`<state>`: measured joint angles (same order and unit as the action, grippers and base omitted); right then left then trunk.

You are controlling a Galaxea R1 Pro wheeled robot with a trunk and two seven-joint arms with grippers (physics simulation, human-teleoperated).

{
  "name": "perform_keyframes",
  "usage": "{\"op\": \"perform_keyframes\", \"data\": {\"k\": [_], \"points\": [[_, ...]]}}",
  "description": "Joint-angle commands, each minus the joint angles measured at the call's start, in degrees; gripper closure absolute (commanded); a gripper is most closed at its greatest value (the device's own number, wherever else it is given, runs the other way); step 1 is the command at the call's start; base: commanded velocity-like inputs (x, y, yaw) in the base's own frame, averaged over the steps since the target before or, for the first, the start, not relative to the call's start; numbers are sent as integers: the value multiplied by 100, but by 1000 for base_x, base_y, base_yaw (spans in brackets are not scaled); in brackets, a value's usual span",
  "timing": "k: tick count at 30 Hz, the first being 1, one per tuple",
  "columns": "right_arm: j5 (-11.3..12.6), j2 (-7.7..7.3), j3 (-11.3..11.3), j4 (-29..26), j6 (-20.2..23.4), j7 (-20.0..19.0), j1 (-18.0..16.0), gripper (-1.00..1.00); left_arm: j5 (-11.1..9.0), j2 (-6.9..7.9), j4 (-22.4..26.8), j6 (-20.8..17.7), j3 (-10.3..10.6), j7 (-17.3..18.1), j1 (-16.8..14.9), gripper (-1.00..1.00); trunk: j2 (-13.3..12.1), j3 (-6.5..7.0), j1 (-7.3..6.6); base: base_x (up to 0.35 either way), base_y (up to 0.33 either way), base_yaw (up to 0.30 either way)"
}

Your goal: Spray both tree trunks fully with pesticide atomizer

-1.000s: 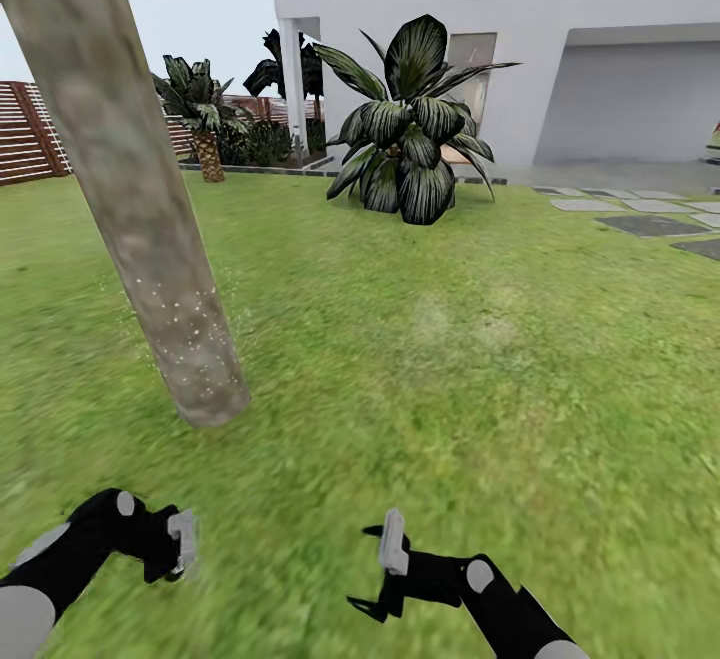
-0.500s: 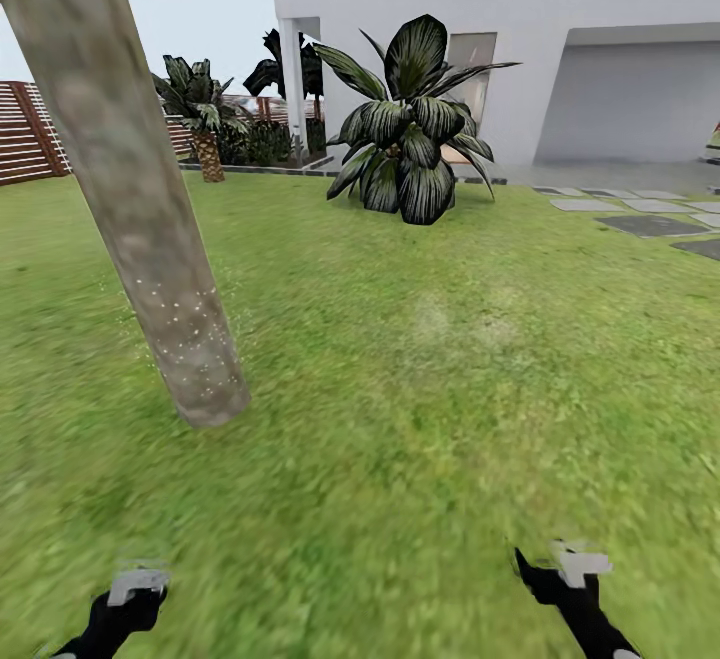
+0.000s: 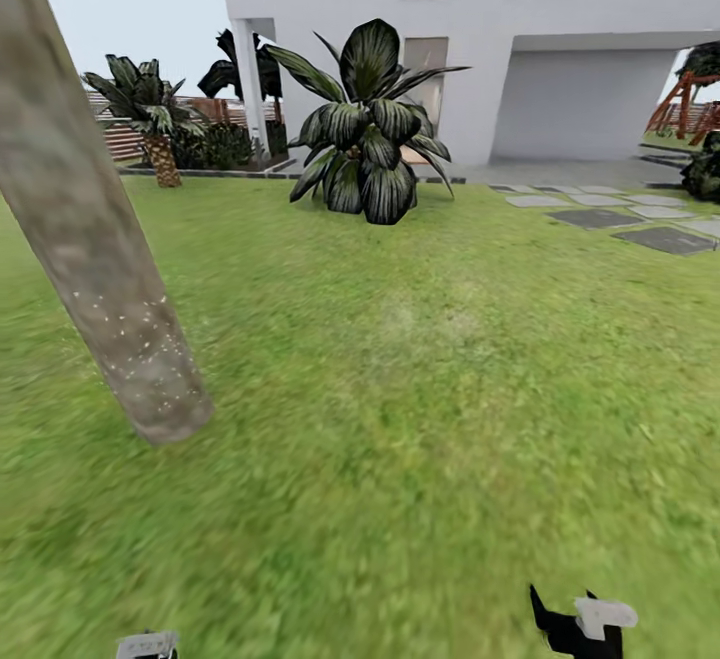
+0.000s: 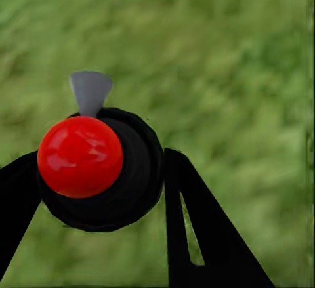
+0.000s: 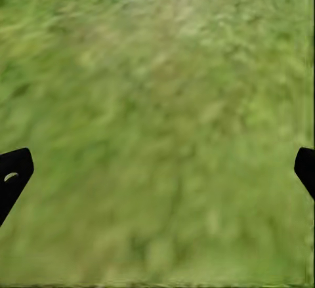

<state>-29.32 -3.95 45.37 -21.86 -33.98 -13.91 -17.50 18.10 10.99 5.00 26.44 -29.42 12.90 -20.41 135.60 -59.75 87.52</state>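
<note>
The left tool is clamped on the pesticide atomizer, whose red ball top and grey nozzle sit between the black fingers above the lawn; no label or writing can be read on it. The right tool hangs with its fingers spread wide, holding nothing, over bare grass. In the head view a tree trunk, flecked with white dots low down, leans at the lawn's left side, with a dark shrub and white house beyond.

Your head view looks forward and down across the lawn toward the house; both wrist views face that grass closely.
</note>
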Motion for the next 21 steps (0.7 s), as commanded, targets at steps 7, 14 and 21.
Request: {"op": "perform_keyframes", "data": {"k": [7, 14, 21], "points": [[-13, 0, 60, -10, -13, -42, -7, -100, 19, 0, -4, 19, -55, 28, 28, 100, 2, -3, -2, -88, -252, -299], [-17, -36, 60, -3, -4, -42, -7, -100, 18, -9, -2, 19, -55, 28, 29, 100, 2, 6, -2, -132, -257, -300], [-16, -64, 60, 208, 13, -67, -7, -100, 18, -9, 0, 26, -55, 23, 29, 100, 2, 25, -2, -138, -258, -300]]}}
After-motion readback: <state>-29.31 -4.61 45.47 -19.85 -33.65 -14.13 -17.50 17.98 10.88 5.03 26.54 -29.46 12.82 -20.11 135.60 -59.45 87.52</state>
